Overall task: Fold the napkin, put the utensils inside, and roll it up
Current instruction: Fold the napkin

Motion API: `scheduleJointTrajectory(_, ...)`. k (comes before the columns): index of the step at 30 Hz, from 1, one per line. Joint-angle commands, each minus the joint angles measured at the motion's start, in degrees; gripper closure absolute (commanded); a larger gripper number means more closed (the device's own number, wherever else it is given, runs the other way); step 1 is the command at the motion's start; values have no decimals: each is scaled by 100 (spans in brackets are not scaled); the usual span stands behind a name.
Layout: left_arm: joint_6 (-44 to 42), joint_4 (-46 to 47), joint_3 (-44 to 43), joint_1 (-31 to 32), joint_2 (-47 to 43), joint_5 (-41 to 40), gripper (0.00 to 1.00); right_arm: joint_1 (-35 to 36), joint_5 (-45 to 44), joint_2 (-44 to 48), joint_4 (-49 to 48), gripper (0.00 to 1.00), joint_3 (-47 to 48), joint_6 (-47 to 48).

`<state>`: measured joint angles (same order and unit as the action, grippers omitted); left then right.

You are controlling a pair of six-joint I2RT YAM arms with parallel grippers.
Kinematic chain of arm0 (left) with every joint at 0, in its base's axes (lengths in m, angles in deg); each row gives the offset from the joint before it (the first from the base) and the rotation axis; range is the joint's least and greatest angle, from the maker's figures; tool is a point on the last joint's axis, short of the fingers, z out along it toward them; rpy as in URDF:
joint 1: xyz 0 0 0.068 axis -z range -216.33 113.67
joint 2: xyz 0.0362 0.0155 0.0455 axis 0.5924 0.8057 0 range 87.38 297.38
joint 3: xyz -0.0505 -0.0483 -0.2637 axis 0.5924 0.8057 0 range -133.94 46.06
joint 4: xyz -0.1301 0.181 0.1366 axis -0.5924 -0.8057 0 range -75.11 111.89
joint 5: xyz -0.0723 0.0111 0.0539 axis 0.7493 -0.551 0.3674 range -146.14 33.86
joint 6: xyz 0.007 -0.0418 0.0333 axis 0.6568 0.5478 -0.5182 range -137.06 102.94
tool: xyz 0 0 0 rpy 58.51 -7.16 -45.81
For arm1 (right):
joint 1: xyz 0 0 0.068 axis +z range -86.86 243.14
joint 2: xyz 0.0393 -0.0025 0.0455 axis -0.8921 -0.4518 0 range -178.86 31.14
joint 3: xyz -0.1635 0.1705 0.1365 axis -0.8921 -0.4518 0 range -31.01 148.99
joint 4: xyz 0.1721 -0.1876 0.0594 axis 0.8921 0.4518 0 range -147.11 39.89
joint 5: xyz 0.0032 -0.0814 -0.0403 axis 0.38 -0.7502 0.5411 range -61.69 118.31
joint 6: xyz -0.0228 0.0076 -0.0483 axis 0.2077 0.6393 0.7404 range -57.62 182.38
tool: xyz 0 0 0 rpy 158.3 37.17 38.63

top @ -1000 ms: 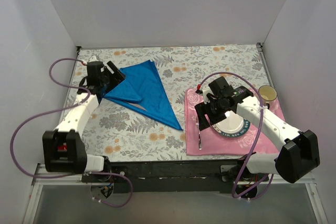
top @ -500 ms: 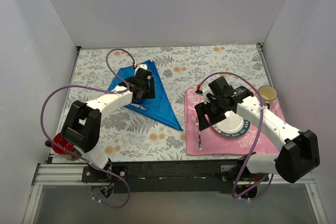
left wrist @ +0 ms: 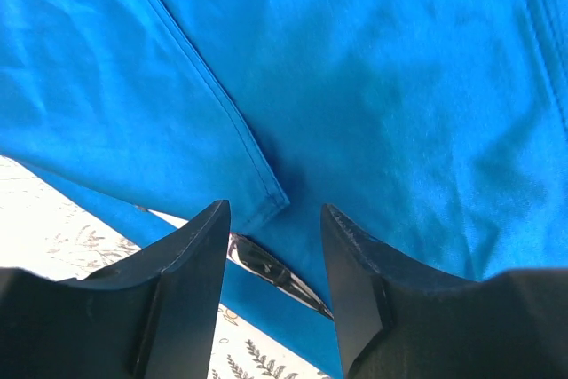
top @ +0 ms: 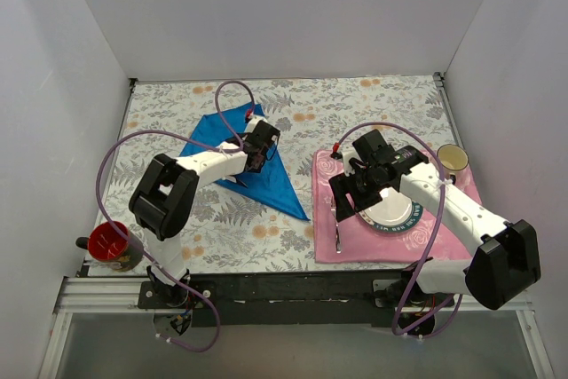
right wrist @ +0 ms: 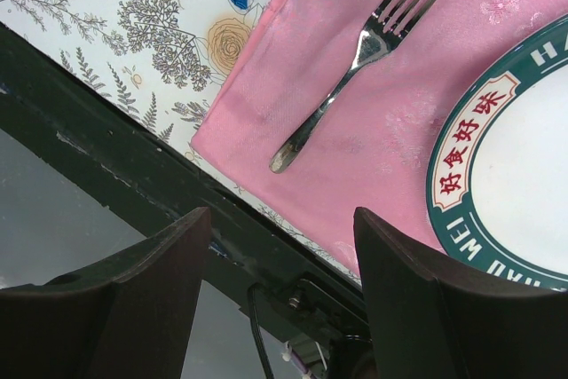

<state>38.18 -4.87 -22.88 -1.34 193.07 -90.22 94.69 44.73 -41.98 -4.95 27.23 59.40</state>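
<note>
Between our left gripper's [left wrist: 271, 210] spread fingers we can see a sliver of the knife [left wrist: 269, 265] peeking out from under a folded edge of the napkin [left wrist: 382, 86], which lies as a flat triangle on the left side of the table [top: 213, 219]. Over on the right, our right gripper [right wrist: 282, 219] hangs with its fingers wide apart and empty above the fork [right wrist: 355, 59] on the pink mat [right wrist: 390, 148]. So we'd say the fold is done and the knife looks tucked in, but the rolling hasn't started, and the fork isn't in there if it's meant to be.
</note>
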Motion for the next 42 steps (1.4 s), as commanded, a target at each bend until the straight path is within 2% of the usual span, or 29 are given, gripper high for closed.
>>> scheduleJointTrajectory(1, -189, 83, -155, -9, -92, -371, 56, -17, 18, 79, -31, 27, 21, -36)
scheduleJointTrajectory(5, -417, 224, -162, -9, 57, -353, 55, -9, 10, 44, -31, 27, 38, -44)
scheduleJointTrajectory(15, -550, -39, -339, -35, 338, -494, 63, -17, -16, 17, -13, 27, 56, -36)
scheduleJointTrajectory(16, -576, -39, -330, -35, 330, -511, 69, -9, -17, 17, -22, 27, 39, -44)
scheduleJointTrajectory(25, -611, -232, -374, -35, 190, -687, 100, -17, 19, -18, -22, 27, 47, -36)
scheduleJointTrajectory(35, -471, -602, 126, -35, -768, -318, 100, -9, 45, -35, -48, 27, 47, -36)
scheduleJointTrajectory(42, -269, -584, 171, -27, -594, -169, 100, -9, 133, -106, -22, 27, 82, -9)
